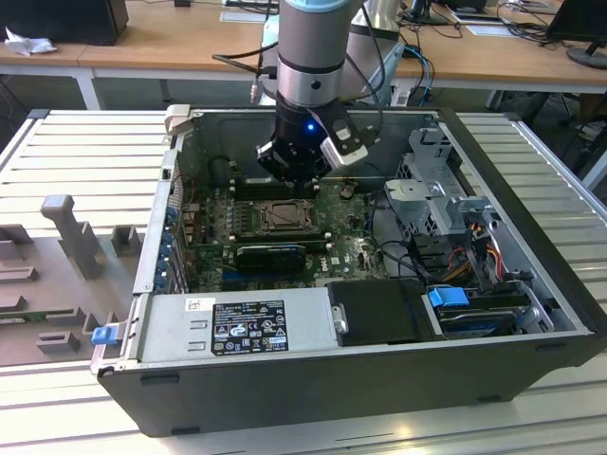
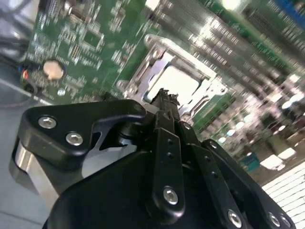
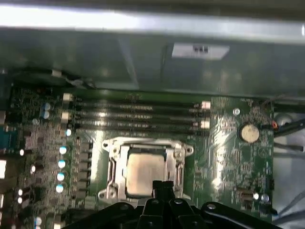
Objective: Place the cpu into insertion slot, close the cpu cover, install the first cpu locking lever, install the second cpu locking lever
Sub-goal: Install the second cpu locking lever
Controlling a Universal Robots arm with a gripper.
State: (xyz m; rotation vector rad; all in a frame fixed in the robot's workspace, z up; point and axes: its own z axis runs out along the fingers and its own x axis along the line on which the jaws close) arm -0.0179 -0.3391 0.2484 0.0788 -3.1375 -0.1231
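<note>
In both wrist views the pincer (image 3: 162,185) hangs just above the near edge of the socket, its black fingertips (image 2: 164,98) pressed together and grasping nothing. Beneath it the cpu (image 3: 144,167) lies flat in the insertion slot (image 3: 110,169), silvery top showing through the window of the cpu cover (image 3: 145,143) (which lies down over the chip). Beyond run the long memory slots (image 3: 136,116). In the exterior view the arm (image 1: 309,57) reaches down into the open computer case (image 1: 313,374).

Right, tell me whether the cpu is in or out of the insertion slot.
In. In the first wrist view the cpu lies flat inside the insertion slot, its silvery top framed by the metal surround.
</note>
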